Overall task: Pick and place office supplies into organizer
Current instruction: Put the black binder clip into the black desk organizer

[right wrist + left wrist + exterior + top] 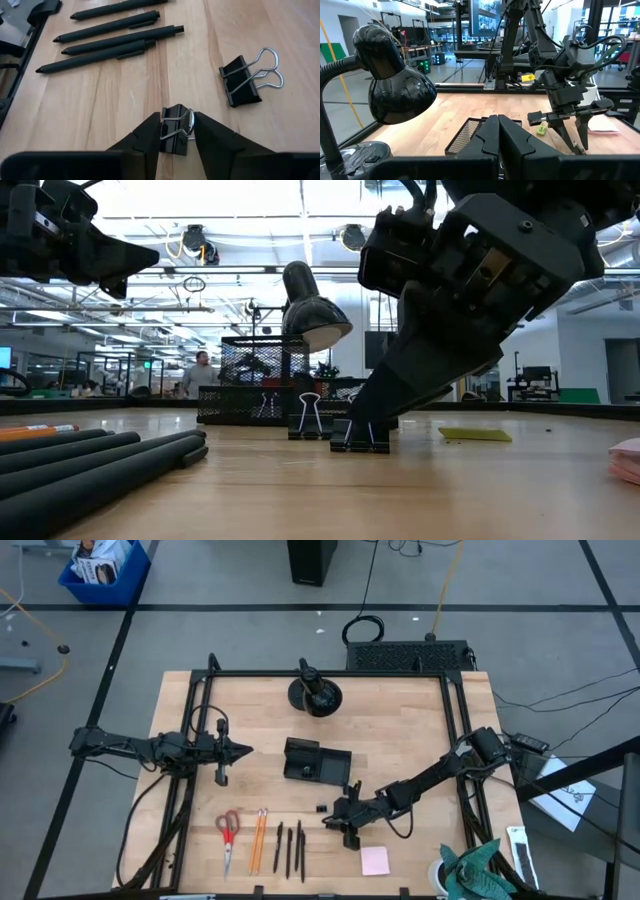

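The right gripper (pixel 176 131) is low over the front middle of the worktop (pixel 420 730), its two fingers (pixel 145 137) closed on a small black binder clip (pixel 175 134) that stands on the wood; the clip's wire handles show between the fingers. In the low view the same clip (pixel 360 436) sits on the surface under the gripper (pixel 372 415). A second binder clip (pixel 246 80) lies free just beside it, apart from the fingers. Four black pens (pixel 107 40) lie side by side on the wood a little beyond the gripper.

From above, the right gripper (pixel 340 821) is in front of the black organizer tray (pixel 316 761), which sits near the middle of the worktop. Along the front edge lie the red-handled scissors (pixel 228 832), two orange pencils (pixel 257 839) and the pens (pixel 289 848), with a pink sticky-note pad (pixel 375 860) to the right of the gripper. A small yellow item (pixel 541 130) lies on the wood near the tray.

The left gripper (pixel 240 751) hangs above the worktop's left side, well apart from the supplies, its fingers (pixel 487 137) pressed together and holding nothing. A black desk lamp (pixel 314 692) stands at the back of the worktop.
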Available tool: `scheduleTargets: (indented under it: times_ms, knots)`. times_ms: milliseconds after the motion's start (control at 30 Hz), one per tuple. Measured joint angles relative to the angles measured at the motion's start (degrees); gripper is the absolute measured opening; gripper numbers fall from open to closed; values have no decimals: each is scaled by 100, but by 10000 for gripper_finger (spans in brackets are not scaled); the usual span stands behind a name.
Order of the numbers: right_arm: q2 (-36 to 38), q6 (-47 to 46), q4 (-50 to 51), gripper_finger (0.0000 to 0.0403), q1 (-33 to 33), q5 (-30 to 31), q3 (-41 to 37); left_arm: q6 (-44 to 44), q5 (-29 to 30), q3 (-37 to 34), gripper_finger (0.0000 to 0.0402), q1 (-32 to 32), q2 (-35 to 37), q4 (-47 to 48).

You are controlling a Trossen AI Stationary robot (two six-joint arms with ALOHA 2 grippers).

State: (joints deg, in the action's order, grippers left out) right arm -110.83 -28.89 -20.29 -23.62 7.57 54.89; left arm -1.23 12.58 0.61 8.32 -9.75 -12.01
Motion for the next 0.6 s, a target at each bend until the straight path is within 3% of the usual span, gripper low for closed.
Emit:
scheduleTargets:
  times_ms: [233,467,600]
  knots:
    - [9,297,-51,13,0,-11,2,0,0,0,6,0,0,0]
    - [158,704,108,4,-8,-21,269,0,0,-1,6,0,2,0]
    - [594,1147,882,2,-52,-9,873,-2,0,-1,6,1,2,26]
